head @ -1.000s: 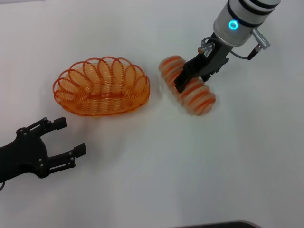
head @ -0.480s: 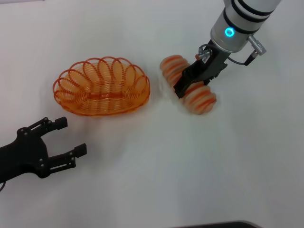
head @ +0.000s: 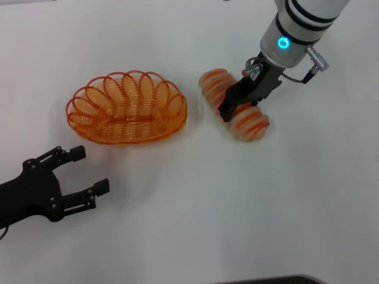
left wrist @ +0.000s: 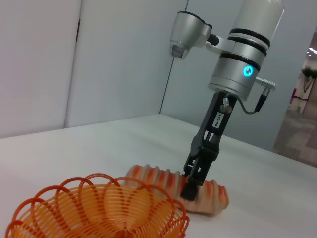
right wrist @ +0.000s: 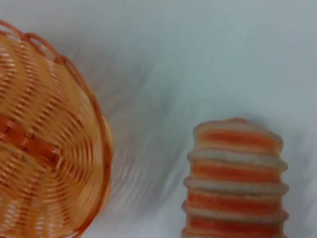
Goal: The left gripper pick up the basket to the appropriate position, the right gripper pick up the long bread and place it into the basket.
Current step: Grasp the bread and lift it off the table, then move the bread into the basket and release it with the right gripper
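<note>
While the right gripper clenched the long bread at its middle on the white table, the basket sat at the loaf's nine o'clock, apart; the left gripper lay released at the basket's seven o'clock.

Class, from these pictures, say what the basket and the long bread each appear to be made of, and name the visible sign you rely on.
The basket looks like thin orange-coated wire or plastic: open loops, glossy, see-through to the table. The long bread looks like soft foam or rubbery plastic, a matte toy: pale tan ribs with painted orange stripes. The right tool sits at its middle.
</note>
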Controlling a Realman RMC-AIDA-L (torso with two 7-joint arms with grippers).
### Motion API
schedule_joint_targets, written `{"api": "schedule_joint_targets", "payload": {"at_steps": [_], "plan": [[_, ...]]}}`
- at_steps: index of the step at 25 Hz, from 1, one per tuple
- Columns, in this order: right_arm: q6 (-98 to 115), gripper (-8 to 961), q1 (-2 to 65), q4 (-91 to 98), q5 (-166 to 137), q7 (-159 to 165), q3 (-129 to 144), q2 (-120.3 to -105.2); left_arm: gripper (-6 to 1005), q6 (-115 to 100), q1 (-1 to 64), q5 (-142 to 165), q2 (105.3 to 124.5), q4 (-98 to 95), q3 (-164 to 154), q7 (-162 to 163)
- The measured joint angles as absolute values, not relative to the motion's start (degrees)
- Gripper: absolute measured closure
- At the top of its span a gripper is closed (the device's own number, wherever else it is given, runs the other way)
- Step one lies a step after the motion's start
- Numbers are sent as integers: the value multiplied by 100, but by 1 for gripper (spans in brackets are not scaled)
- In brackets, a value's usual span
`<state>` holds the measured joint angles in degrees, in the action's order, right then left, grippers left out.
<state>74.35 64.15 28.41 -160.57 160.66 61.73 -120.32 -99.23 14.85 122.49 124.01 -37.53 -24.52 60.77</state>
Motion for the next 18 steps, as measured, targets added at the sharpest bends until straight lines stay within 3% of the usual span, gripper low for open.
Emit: {"api": "schedule_joint_targets", "payload": {"at_steps": [7, 18], "plan": [[7361, 257, 6288, 3169, -16056, 15999, 6196, -12016, 106, -9923, 1485, 12245, 12401, -3746, -2449, 6073], [7447, 408, 5828, 4853, -15233, 14458, 6214, -11986, 106, -9931, 1518, 12325, 12390, -3727, -2504, 6001]]}}
